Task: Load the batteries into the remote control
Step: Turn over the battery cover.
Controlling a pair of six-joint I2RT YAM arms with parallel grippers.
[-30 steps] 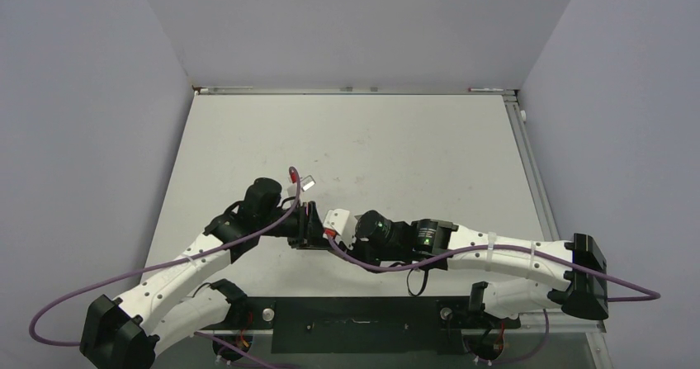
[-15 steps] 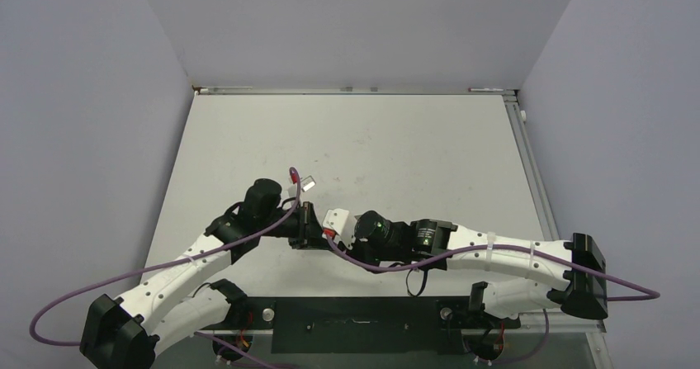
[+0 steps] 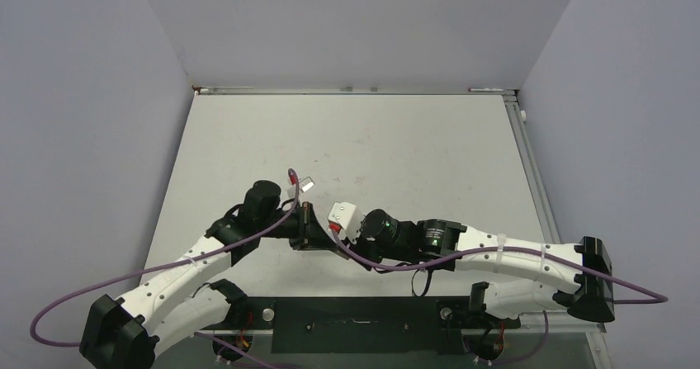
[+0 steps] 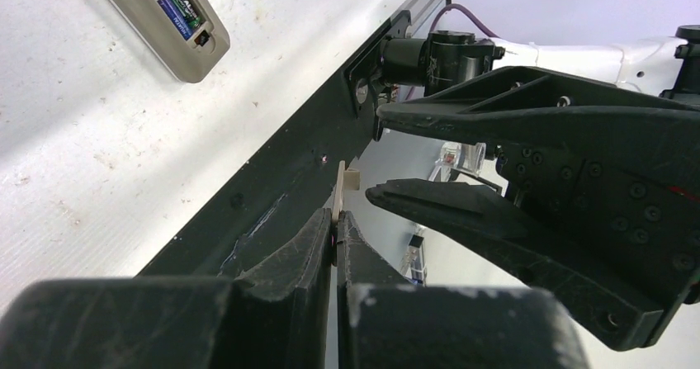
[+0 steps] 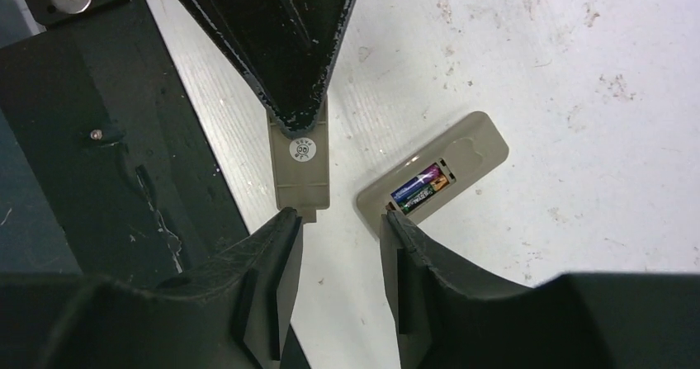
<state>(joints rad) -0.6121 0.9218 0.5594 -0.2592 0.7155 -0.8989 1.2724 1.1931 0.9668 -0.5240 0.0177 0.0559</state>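
Observation:
The remote control (image 5: 462, 150) lies back-up on the white table, and the batteries (image 5: 421, 186) sit side by side in its open recess. It also shows in the left wrist view as the remote control (image 4: 161, 22) at top left. My left gripper (image 4: 336, 216) is shut on a small flat grey cover piece (image 5: 300, 167) and holds it above the table beside the remote. My right gripper (image 5: 338, 220) is open, one fingertip next to the cover's tab, the other over the remote's near end. In the top view both wrists meet at the table's near middle and hide the remote.
A black mounting plate (image 5: 99, 171) runs along the table's near edge, just left of the cover piece. The right gripper's fingers (image 4: 495, 121) reach in close beside my left jaws. A small red connector (image 3: 307, 183) on the purple cable sticks up by the left wrist.
The right wrist has shifted slightly up and to the right in the top view. The left arm has hardly moved.

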